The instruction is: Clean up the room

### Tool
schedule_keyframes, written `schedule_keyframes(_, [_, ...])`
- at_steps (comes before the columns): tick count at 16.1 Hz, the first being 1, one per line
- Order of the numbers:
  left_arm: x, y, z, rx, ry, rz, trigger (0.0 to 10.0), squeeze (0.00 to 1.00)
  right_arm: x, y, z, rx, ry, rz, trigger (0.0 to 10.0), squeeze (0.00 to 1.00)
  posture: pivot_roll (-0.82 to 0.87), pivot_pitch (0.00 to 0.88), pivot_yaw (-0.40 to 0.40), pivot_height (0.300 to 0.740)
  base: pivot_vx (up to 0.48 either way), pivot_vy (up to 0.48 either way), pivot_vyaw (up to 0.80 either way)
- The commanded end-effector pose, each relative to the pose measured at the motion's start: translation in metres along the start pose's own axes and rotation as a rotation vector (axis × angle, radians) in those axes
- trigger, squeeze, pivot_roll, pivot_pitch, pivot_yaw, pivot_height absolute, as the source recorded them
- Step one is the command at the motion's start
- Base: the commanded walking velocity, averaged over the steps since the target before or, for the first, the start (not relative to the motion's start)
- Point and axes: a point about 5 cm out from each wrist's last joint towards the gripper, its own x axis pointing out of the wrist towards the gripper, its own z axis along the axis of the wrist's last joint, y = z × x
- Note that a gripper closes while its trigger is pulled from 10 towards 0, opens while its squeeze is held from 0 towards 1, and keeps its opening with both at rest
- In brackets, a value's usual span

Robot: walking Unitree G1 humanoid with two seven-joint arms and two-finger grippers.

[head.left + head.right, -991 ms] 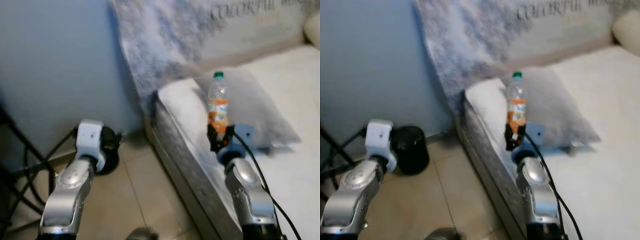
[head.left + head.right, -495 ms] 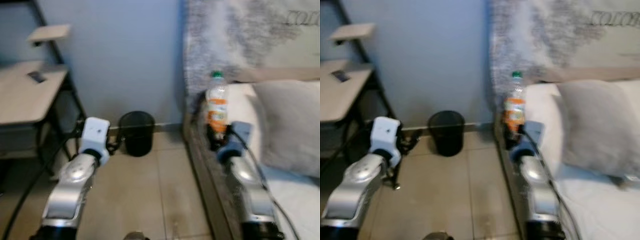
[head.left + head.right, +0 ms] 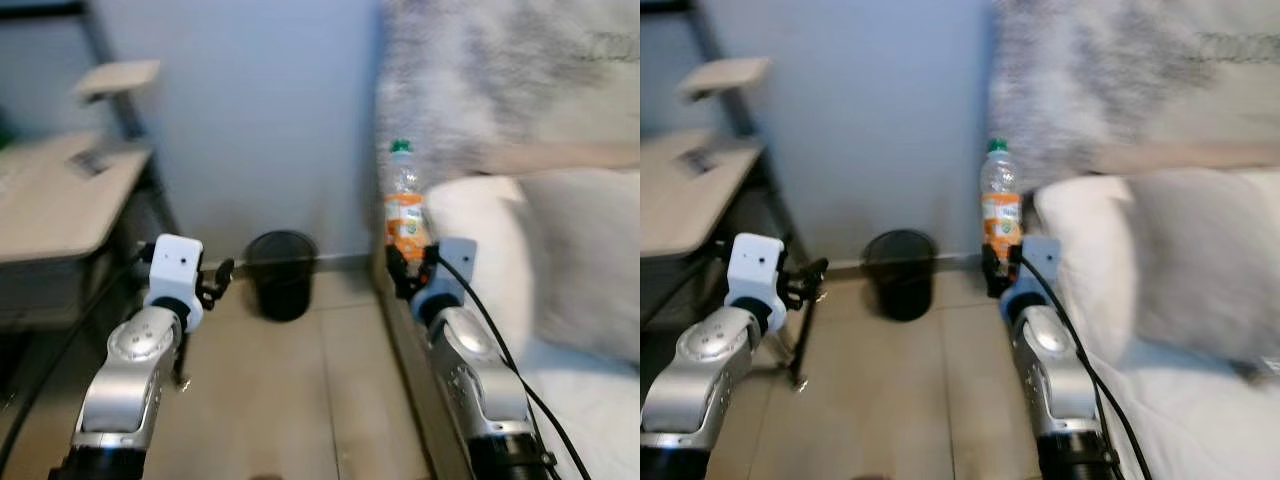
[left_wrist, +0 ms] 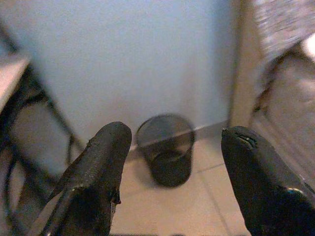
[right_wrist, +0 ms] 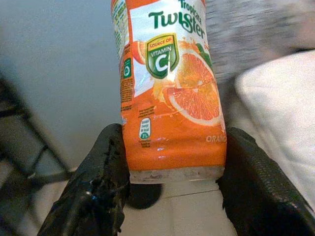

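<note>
One bottle in play | right hand (image 3: pixel 411 270) clamped on orange drink bottle (image 3: pixel 405 205), held up between bed (image 3: pixel 470 215) edge and wall | long axis vertical, green cap up | left hand (image 4: pixel 170 169) spread, holding nothing | step: carry to black bin (image 3: pixel 281 273) | next: close in on bin, drop it.

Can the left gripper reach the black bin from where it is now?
Probably not yet. The open left gripper points at the black bin over bare floor tiles, but the bin stands well ahead by the wall, so the robot likely must step closer.
</note>
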Motion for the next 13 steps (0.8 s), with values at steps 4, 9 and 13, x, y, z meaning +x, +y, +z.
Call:
schedule_keyframes(4, [0.0042, -0.0060, 0.0066, 0.003, -0.023, -0.023, 10.0, 0.00, 0.0015, -0.0093, 0.0000, -0.006, 0.006, -0.038, 10.0, 0.00, 0.08, 0.000, 0.054, 0.740, 0.404, 0.000, 0.00])
schedule_keyframes(9, [0.0049, -0.0067, 0.0081, 0.017, -0.035, -0.040, 10.0, 0.00, 0.0041, -0.0082, -0.0019, -0.036, 0.025, -0.018, 10.0, 0.00, 0.08, 0.000, 0.048, 0.740, 0.393, 0.000, 0.00])
schedule_keyframes(13, [0.0041, -0.0065, 0.0052, 0.033, -0.028, -0.047, 10.0, 0.00, 0.0050, -0.0088, -0.0030, -0.071, 0.035, -0.009, 10.0, 0.00, 0.08, 0.000, 0.049, 0.740, 0.392, 0.000, 0.55])
